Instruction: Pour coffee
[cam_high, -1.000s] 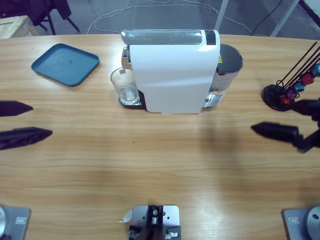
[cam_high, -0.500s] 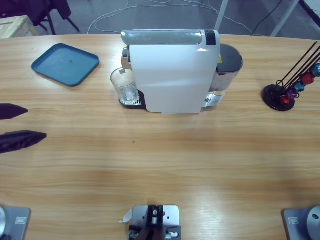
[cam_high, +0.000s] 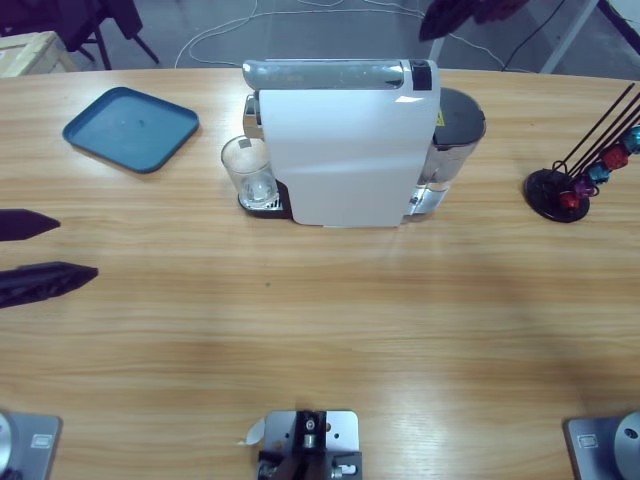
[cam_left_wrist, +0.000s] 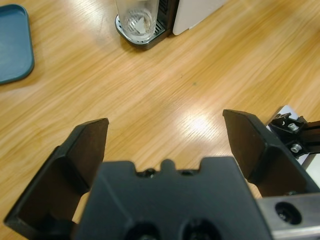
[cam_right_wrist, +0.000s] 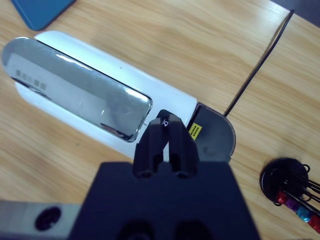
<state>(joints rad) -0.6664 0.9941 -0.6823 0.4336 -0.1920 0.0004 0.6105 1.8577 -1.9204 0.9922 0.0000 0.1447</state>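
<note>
A: We start with the big things: the long wooden table (cam_high: 330, 320), then the white coffee machine (cam_high: 345, 150) standing at its far middle, with the blue tray (cam_high: 130, 127) off to one side and the capsule rack (cam_high: 575, 185) to the other.

B: And our glass (cam_high: 250, 175) sits on the machine's drip grate, touching its front. We judge it light, rigid, slick and breakable, so we'd clasp it round the mid wall, squarely, without squeezing hard.

A: Our left gripper (cam_left_wrist: 167, 145) hangs with its jaws spread wide and empty, well short of the glass. Our right gripper (cam_right_wrist: 167, 132) has its jaws pressed together on nothing, poised above the black button panel beside the machine's silver lid (cam_right_wrist: 75, 90).

B: The coffee we can barely make out; at most a thin pale film at the glass bottom. The glass rim is cut off in the left wrist view, and the spout is hidden.
</note>
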